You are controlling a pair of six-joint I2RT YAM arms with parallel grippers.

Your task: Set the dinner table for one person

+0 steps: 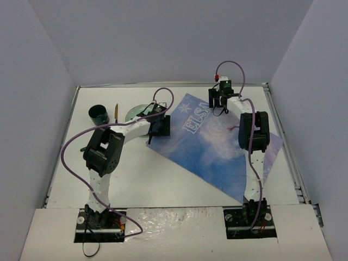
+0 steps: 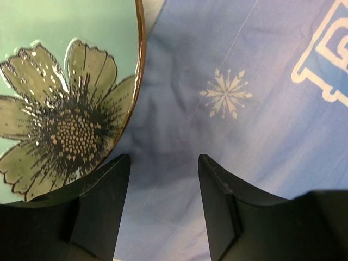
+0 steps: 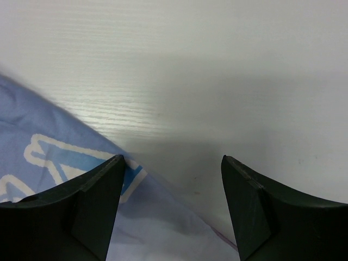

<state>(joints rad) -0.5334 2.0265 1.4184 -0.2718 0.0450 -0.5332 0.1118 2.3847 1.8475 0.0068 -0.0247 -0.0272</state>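
The white dinner table (image 1: 136,179) holds a blue Elsa-print placemat (image 1: 217,149) lying askew across its middle and right. A green flower-print plate (image 1: 136,113) lies at the back left, close to the mat's left edge; in the left wrist view the plate (image 2: 65,92) sits by the placemat (image 2: 228,92). My left gripper (image 1: 159,130) is open over the mat's left edge beside the plate (image 2: 163,163). My right gripper (image 1: 218,100) is open at the mat's far edge (image 3: 173,163), over the placemat (image 3: 49,141) and the bare table (image 3: 217,65).
A dark green cup (image 1: 99,114) stands at the back left. A thin brown-handled utensil (image 1: 116,112) lies between the cup and the plate. Grey walls close in the table on three sides. A small red thing (image 1: 232,128) lies on the mat by my right arm.
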